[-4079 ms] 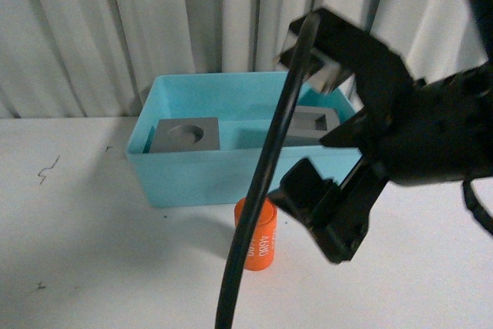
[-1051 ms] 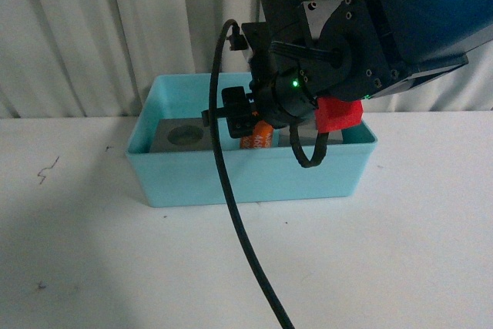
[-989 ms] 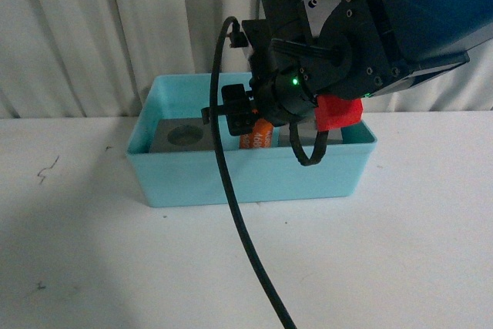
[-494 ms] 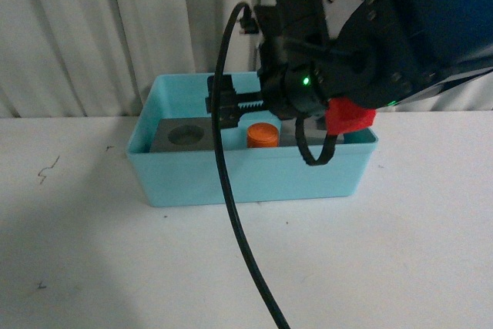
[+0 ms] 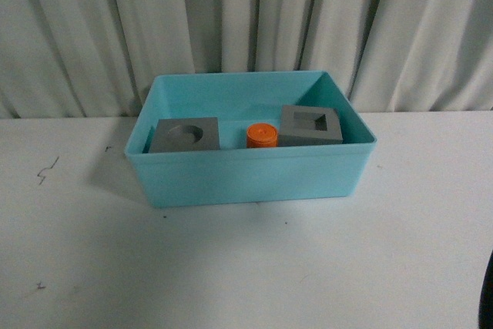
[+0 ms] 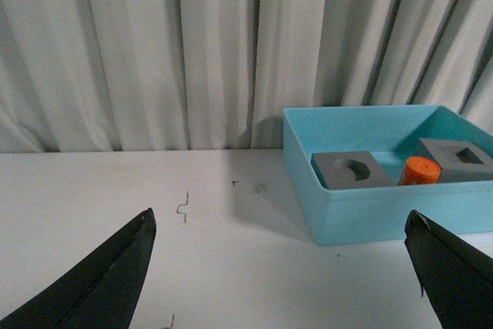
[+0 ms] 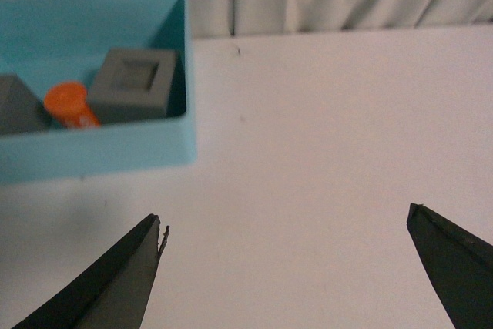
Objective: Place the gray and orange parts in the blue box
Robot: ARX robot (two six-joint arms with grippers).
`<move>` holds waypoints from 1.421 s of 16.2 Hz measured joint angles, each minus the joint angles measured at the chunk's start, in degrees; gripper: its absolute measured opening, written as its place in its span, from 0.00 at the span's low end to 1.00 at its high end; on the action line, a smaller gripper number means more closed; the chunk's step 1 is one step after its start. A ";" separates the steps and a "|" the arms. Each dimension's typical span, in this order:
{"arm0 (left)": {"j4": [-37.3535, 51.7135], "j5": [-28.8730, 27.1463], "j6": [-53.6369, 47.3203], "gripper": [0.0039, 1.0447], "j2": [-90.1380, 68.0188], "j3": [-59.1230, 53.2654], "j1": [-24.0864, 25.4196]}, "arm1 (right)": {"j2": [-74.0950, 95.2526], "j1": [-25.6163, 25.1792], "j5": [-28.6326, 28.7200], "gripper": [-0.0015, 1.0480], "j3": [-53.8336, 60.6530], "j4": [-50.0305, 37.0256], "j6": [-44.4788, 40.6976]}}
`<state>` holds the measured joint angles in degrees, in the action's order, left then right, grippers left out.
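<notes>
- Pale white table (image 5: 92, 267) on the left side of the front view, with a few small dark squiggle marks on it; grey-white curtain (image 5: 77, 28) hanging along the back
- Left gripper (image 6: 281, 267) only shows up in its own wrist cam; both dark fingers (image 6: 108, 279) are spread way out to the edges of the shot, so it's wide open and holding nothing, hanging over bare table with the bin off to one side
- Turquoise blue box (image 5: 246, 175) sits pretty much centre of the front view, back near the curtain; all three parts are inside it, lined up in a row
- Leftmost in the box is the gray cube with the round recess (image 5: 185, 135), recess facing up; sits close to the left wall
- Next is the orange cylinder (image 5: 261, 135), standing upright between the two cubes; looks just beside both but I can't tell if it actually touches either; digits not readable here
- Then the gray cube with the rectangular recess (image 5: 311, 125), near the right wall, a bit further back than the other one
- Right gripper (image 7: 289, 267) also only in its own wrist cam; fingers splayed far apart, empty, over open table well clear of the box; the box corner with the orange piece and the rectangular-recess cube shows in that view too
</notes>
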<state>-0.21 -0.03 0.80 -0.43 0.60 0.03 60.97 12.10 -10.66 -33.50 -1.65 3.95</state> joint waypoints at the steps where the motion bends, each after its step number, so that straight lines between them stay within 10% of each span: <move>1: 0.00 0.00 0.00 0.94 0.00 0.00 0.00 | -9.53 1.90 -1.51 0.94 4.98 6.67 2.36; 3: 0.00 0.02 0.00 0.94 0.00 0.00 0.00 | -24.09 8.66 -6.25 0.93 11.78 20.41 8.66; 6: -0.04 0.00 0.00 0.94 0.00 0.00 0.04 | -34.75 2.89 -4.66 0.60 27.63 -15.96 -0.52; 11: -0.04 0.00 0.00 0.94 0.00 0.00 0.00 | -42.49 -4.52 2.86 0.01 30.40 -13.38 -3.45; 14: -0.04 -0.04 0.00 0.94 0.00 0.00 0.00 | -45.99 -12.59 9.60 0.02 31.04 -11.13 -3.58; 23: -0.02 0.00 0.00 0.94 0.00 0.00 0.00 | -50.66 -12.11 10.64 0.02 32.85 -8.94 -3.61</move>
<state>-0.23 -0.03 0.80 -0.43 0.60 0.03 10.31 -0.01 -0.01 -0.64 -10.59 0.34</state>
